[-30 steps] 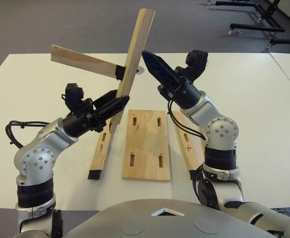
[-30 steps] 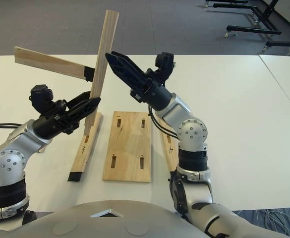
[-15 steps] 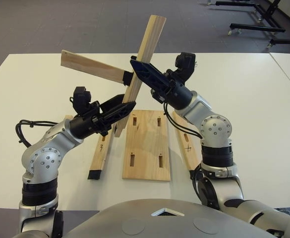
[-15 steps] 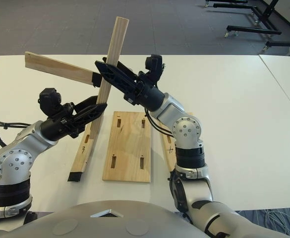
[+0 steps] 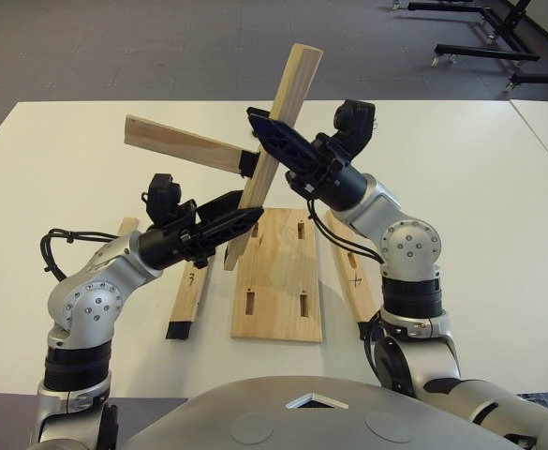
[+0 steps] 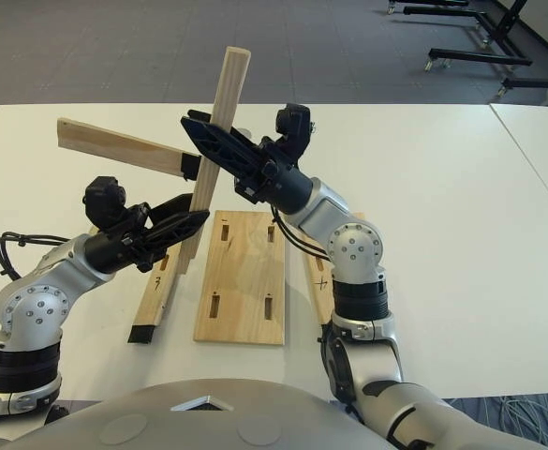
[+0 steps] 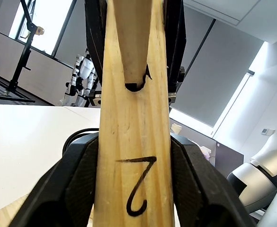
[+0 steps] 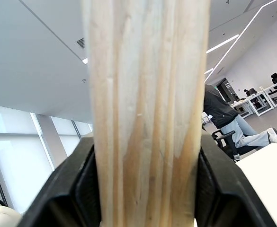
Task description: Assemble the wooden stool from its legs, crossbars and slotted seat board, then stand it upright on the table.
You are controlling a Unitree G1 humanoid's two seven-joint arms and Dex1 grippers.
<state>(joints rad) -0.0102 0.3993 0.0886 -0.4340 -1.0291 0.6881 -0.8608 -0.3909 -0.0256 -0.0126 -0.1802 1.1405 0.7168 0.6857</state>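
Observation:
A wooden leg (image 5: pixel 283 112) marked "2" stands tilted above the table, with a crossbar (image 5: pixel 185 143) jutting from its slot toward the left. My left gripper (image 5: pixel 248 218) is shut on the leg's lower part, its fingers (image 7: pixel 76 179) pressing both edges. Higher up, my right gripper (image 5: pixel 264 133) is shut on the same leg beside the crossbar joint, and its pads (image 8: pixel 79 189) hug the wood on both sides. The slotted seat board (image 5: pixel 275 274) lies flat on the table (image 5: pixel 498 206) below them.
A second leg (image 5: pixel 189 292) lies left of the seat board, and a third leg (image 5: pixel 351 272) lies right of it under my right arm. Another wooden piece end (image 5: pixel 126 225) peeks out behind my left arm. Black stands (image 5: pixel 480 47) are on the floor beyond the table.
My left gripper has carried the leg and crossbar rightward, over the seat board. My right gripper moved slightly left from close by and closed around the leg at the joint.

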